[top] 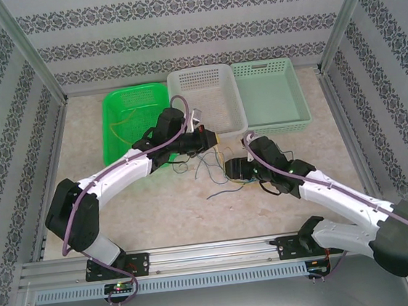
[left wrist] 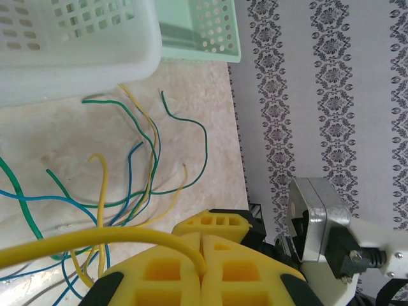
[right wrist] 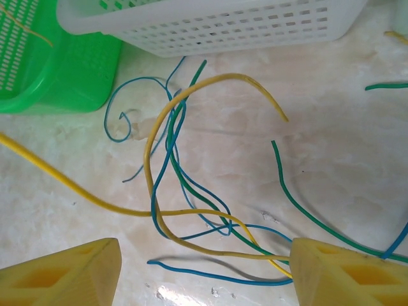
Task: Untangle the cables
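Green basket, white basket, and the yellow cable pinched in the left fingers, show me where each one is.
green basket (top: 135,90): top external view, far rim.
white basket (top: 209,94): top external view, bare floor.
yellow cable (left wrist: 95,236): left wrist view, arched stretch near the pinch.

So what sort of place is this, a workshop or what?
Probably a robot test enclosure: two robot arms bolted to a metal rail, patterned panels in an aluminium frame walling the table.

left gripper (left wrist: 203,254) pinching yellow cable (left wrist: 95,236), white basket (left wrist: 76,64)
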You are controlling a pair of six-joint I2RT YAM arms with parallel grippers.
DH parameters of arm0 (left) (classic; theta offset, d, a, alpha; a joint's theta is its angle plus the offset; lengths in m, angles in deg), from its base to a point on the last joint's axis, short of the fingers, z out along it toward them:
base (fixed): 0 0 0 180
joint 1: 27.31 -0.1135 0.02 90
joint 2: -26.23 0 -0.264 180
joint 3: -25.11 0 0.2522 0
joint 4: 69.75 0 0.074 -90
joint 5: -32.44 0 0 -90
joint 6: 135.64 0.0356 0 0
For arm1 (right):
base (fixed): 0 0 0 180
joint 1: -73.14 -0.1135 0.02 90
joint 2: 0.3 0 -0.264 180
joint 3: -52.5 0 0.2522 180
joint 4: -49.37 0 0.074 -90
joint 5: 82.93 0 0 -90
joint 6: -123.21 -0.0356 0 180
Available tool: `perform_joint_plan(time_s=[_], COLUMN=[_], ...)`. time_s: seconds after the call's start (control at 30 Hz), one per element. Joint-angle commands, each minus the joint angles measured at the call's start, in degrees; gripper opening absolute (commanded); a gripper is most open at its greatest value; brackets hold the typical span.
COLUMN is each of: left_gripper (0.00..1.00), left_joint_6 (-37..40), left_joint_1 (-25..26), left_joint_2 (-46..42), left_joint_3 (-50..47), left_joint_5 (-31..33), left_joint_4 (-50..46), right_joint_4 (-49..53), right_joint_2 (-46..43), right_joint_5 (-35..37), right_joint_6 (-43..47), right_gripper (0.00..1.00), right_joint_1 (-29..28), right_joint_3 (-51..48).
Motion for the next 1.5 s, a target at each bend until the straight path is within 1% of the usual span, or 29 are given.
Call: perform_joint_plan(time_s=[0.0, 0.1, 0.17, 0.33, 0.47, 0.5, 0.53, 0.6, 0.63, 0.7, 0.8, 0.9, 1.0, 1.1, 1.27, 1.47], left_gripper=[0.00, 0.00, 0.00, 0.00, 0.00, 0.00, 0.00, 0.00, 0.00, 0.00, 0.00, 0.00, 0.00, 0.00, 0.00, 0.00], left_joint_6=[2.5, 3.1, 3.1, 2.9, 2.5, 2.3, 2.0, 1.5, 1.2, 0.6, 0.5, 1.1, 2.4, 3.9, 4.8, 9.8], left_joint_1=[0.7, 0.6, 0.5, 0.2, -0.1, -0.1, -0.2, -0.6, -0.8, -1.5, -2.8, -4.1, -5.1, -5.8, -7.3, -9.4], left_joint_2=[-1.9, -3.0, -3.5, -4.8, -5.9, -6.1, -6.3, -6.7, -7.0, -7.8, -9.4, -11.2, -13.1, -14.6, -17.4, -19.7], left_joint_3=[0.9, 1.0, 1.1, 1.9, 1.9, 1.8, 1.7, 1.3, 1.1, 0.6, 0.6, 1.4, 2.7, 4.1, 6.5, 14.4], left_joint_5=[0.0, 0.8, 0.9, 1.2, 1.3, 1.2, 1.2, 1.1, 1.0, 0.8, 0.6, 0.4, 0.9, 1.3, 1.3, 2.3], left_joint_4=[-1.9, -2.8, -2.6, -2.4, -2.1, -2.0, -1.7, -1.2, -1.0, -0.4, -0.8, -2.1, -4.8, -7.6, -10.1, -17.6], right_joint_4=[-4.0, -5.4, -4.0, -8.0, -10.9, -11.7, -12.1, -12.1, -12.1, -10.9, -8.7, -6.6, -5.4, -5.5, -3.0, -1.3], right_joint_2=[0.2, 1.0, 2.2, 5.2, 6.9, 7.3, 7.8, 9.0, 9.6, 10.8, 11.9, 12.6, 13.1, 13.0, 13.2, 15.9], right_joint_5=[-1.4, -4.3, -3.1, -4.8, -4.0, -3.8, -3.4, -3.2, -3.2, -3.0, -2.1, -0.8, -0.1, 0.0, 2.3, 4.5], right_joint_6=[-1.5, 0.3, 1.2, -1.8, -2.3, -2.2, -2.2, -2.0, -2.0, -2.4, -3.0, -4.0, -4.4, -3.8, -3.1, -3.8], right_gripper=[0.70, 0.68, 0.67, 0.65, 0.66, 0.62, 0.51, 0.35, 0.28, 0.17, 0.08, 0.04, 0.03, 0.10, 0.13, 0.16], right_joint_1=[-0.4, -0.8, -1.2, -1.1, -1.6, -1.6, -1.5, -1.3, -1.1, -0.5, 0.5, 1.7, 2.4, 2.5, 2.9, 3.5], right_joint_3=[-1.3, -1.6, -1.8, -5.1, -5.9, -6.1, -6.2, -6.2, -6.4, -6.4, -6.6, -6.7, -6.7, -6.4, -5.6, -6.3])
